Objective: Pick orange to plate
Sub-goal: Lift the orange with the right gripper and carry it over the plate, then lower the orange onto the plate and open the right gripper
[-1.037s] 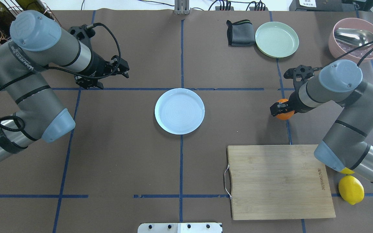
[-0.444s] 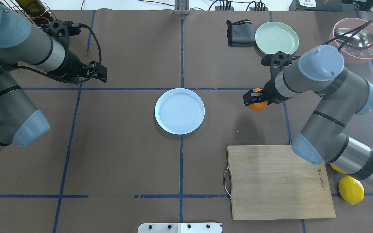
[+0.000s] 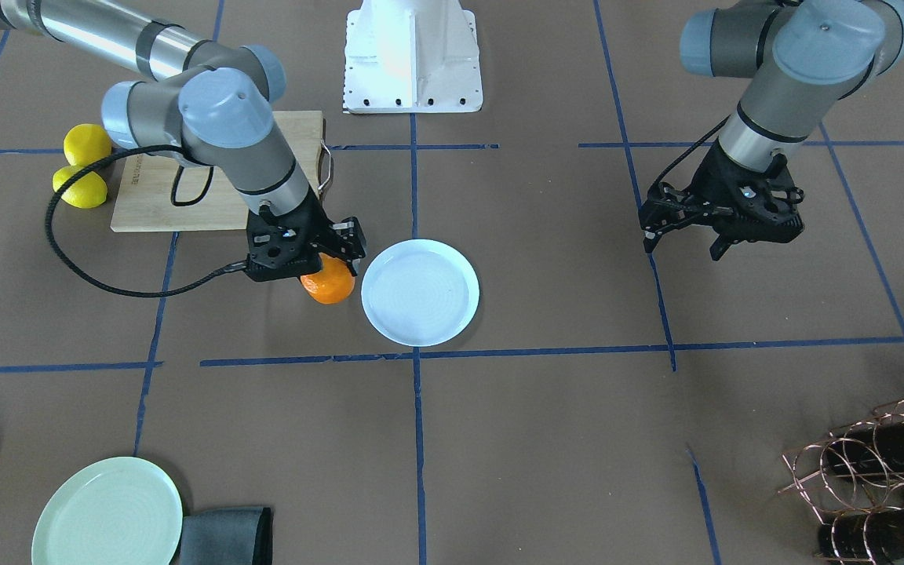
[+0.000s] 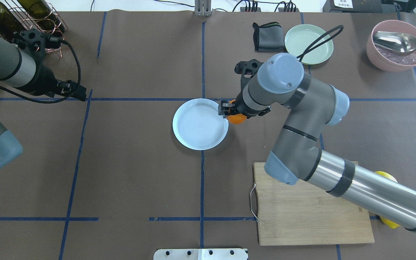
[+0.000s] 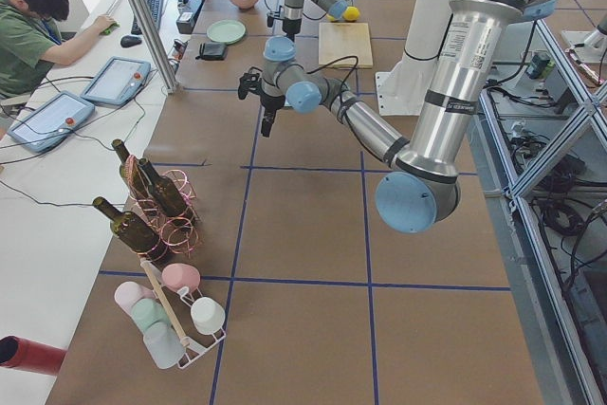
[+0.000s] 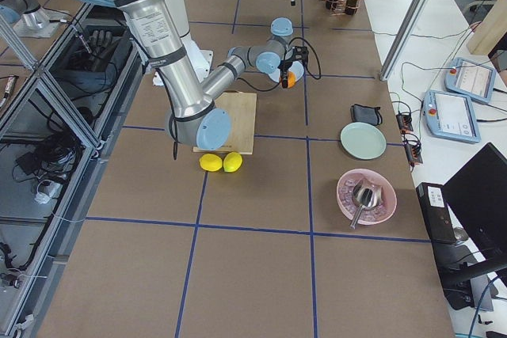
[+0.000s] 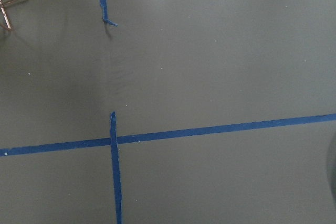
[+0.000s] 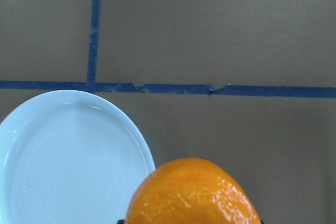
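My right gripper (image 4: pixel 232 110) is shut on the orange (image 4: pixel 237 118) and holds it above the table, just off the right rim of the white plate (image 4: pixel 200 124). In the front-facing view the orange (image 3: pixel 328 287) hangs under the right gripper (image 3: pixel 307 255), beside the plate (image 3: pixel 421 292) and not over it. The right wrist view shows the orange (image 8: pixel 193 192) at the bottom and the empty plate (image 8: pixel 68 161) to its left. My left gripper (image 3: pixel 683 243) hovers open and empty, far off to the plate's other side.
A wooden cutting board (image 4: pixel 312 206) lies near the front right, with two lemons (image 3: pixel 83 169) beside it. A pale green plate (image 4: pixel 308 44), a grey cloth (image 4: pixel 267 37) and a pink bowl with a spoon (image 4: pixel 397 45) sit at the back right. A bottle rack (image 4: pixel 31 14) stands at the back left.
My right gripper has carried the orange leftward from the table's right side to the plate's right rim. The left arm has drawn back toward the left edge.
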You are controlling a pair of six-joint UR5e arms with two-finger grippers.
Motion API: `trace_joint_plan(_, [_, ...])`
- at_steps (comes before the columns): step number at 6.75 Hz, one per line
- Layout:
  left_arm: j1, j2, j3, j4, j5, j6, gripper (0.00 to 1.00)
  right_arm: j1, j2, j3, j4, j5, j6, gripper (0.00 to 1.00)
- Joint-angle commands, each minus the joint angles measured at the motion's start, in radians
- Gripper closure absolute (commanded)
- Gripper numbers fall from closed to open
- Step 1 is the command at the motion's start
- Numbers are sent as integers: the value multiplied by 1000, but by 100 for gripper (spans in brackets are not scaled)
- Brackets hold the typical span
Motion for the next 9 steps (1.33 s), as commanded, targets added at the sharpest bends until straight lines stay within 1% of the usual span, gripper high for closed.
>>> trace_joint_plan(1, [-17,99,-12,-2,-6,70,0,-38,140,-144,-3,-37,26,100])
trace_joint_plan(2, [-62,102,-3,3,-8,105,0,-57,151,-160,-1,-72,26,100])
trace_joint_plan(3, [-87,107,7,4,-23,125,0,-64,153,-160,0,-74,28,100])
trace_joint_plan(4, [-98,128,8,4,-26,159,0,-67,160,-160,0,-74,46,44])
trace_joint_plan(5, [-122,160,13,4,-26,212,0,-86,162,-160,3,-90,78,0])
trace_joint_plan(7, [-191,194,14,4,-26,313,0,-84,168,-153,0,-92,80,0])
trace_joint_plan(8, [-195,199,22,4,-26,317,0,-68,167,-136,-5,-84,78,0])
trace_joint_plan(9, [-205,197,40,4,-26,329,0,-28,159,-95,-58,-54,75,0])
